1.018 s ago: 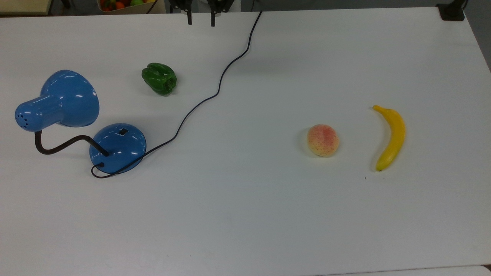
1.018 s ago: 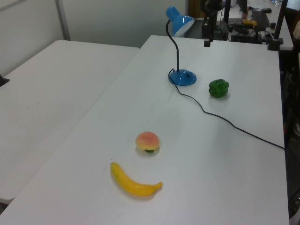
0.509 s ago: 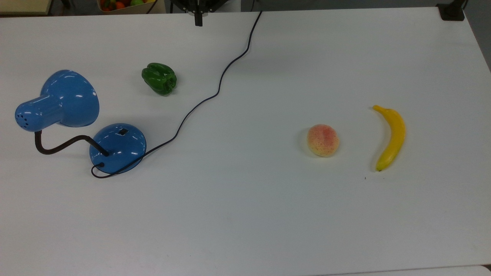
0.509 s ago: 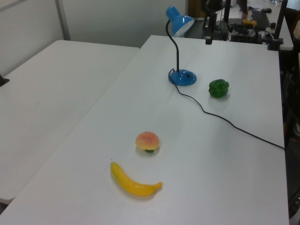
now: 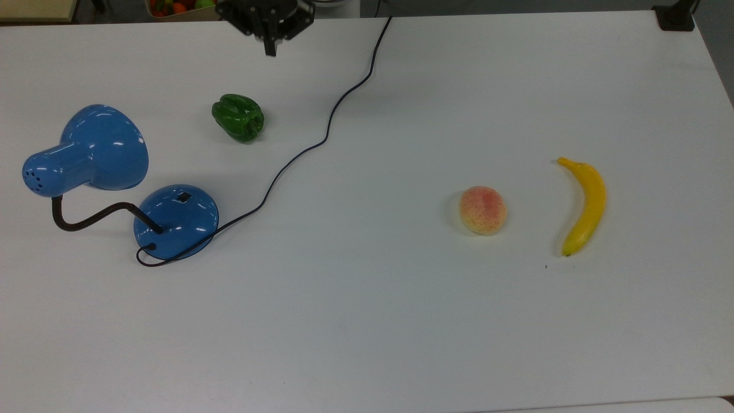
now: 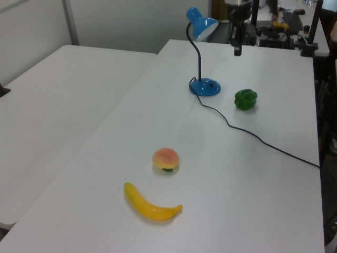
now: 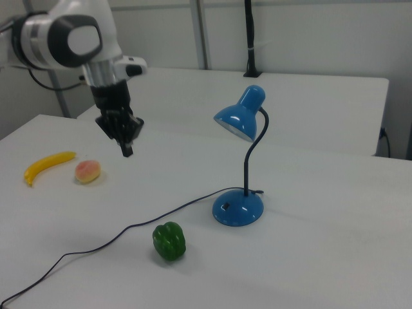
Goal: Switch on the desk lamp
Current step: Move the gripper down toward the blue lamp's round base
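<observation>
The glossy blue desk lamp (image 5: 176,221) stands at the top view's left, its bell shade (image 5: 103,146) held on a bent black gooseneck over the round base. A small black switch (image 5: 183,197) sits on top of the base, also visible in the right view as the switch (image 7: 225,207). The lamp is unlit. My gripper (image 5: 269,49) hangs shut and holding nothing near the table's far edge, well above and to the right of the lamp in the top view. In the right view the gripper (image 7: 127,152) points down, left of the lamp (image 7: 237,207).
A green pepper (image 5: 239,117) lies between my gripper and the lamp base. The lamp's black cord (image 5: 327,132) snakes from the base to the far edge. A peach (image 5: 483,210) and a banana (image 5: 585,205) lie at the top view's right.
The fingers went from open to shut, then the gripper moved toward the top view's left and further over the table, nearer the pepper. The lamp and fruit stayed put.
</observation>
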`<state>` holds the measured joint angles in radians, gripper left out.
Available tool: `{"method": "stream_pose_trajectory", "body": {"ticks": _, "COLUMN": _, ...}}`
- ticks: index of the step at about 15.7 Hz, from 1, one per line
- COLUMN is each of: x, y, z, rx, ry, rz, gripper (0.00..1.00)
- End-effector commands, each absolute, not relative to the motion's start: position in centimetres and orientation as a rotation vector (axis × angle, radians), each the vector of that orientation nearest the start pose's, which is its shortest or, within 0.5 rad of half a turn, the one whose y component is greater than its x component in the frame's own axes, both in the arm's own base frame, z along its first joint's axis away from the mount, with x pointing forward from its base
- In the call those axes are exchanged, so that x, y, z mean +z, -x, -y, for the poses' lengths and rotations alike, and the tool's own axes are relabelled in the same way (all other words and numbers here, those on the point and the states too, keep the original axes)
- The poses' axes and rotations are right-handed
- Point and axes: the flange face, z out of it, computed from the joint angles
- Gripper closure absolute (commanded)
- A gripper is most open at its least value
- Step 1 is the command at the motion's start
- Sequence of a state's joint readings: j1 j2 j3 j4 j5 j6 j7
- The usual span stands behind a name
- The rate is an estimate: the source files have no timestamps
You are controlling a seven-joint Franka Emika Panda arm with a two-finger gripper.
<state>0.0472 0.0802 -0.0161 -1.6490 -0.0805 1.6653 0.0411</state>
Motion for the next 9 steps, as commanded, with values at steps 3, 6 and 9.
{"method": "stream_pose_trajectory", "body": {"ticks": 3, "x": 48.0, "y": -57.7, "z": 3.1, "rx": 0.099, "ry": 3.219, "rz": -0.164, "gripper": 1.0}}
{"method": "stream_pose_trajectory", "body": {"ticks": 6, "x": 44.1, "y": -58.0, "z": 5.5, "rx": 0.063, "ry": 3.21, "rz": -0.268, "gripper": 1.0}}
{"method": "stream_pose_trajectory", "body": {"ticks": 9, "x": 41.3, "y": -59.3, "z": 7.2, "rx": 0.001, "ry": 3.199, "rz": -0.358, "gripper": 1.0}}
